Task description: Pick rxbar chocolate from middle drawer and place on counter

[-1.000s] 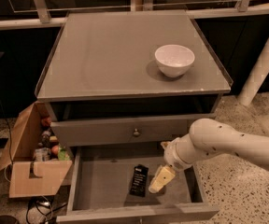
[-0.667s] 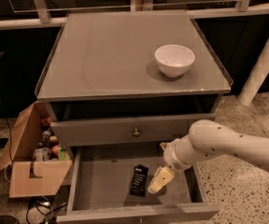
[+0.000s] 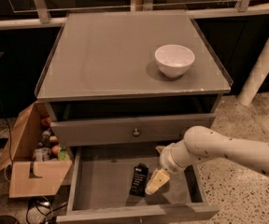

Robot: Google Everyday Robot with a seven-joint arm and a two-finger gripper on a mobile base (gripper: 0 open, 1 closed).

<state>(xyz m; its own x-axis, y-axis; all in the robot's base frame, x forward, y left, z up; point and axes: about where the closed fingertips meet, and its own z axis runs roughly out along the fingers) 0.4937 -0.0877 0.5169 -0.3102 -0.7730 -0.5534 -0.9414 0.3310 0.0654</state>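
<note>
The rxbar chocolate point(image 3: 138, 179) lies flat on the floor of the pulled-out middle drawer point(image 3: 99, 185), a black wrapper with white lettering near the drawer's centre. My gripper point(image 3: 155, 183) hangs inside the drawer just to the right of the bar, its pale fingers pointing down and left, close beside the wrapper. The white arm comes in from the right edge. Above stands the counter point(image 3: 106, 55), flat and grey with a thin raised rim.
A white bowl point(image 3: 174, 59) sits on the right part of the counter. The closed drawer front with a round knob point(image 3: 136, 132) is above the open drawer. An open cardboard box point(image 3: 34, 160) with small items stands on the floor at left. A white post point(image 3: 265, 55) rises at right.
</note>
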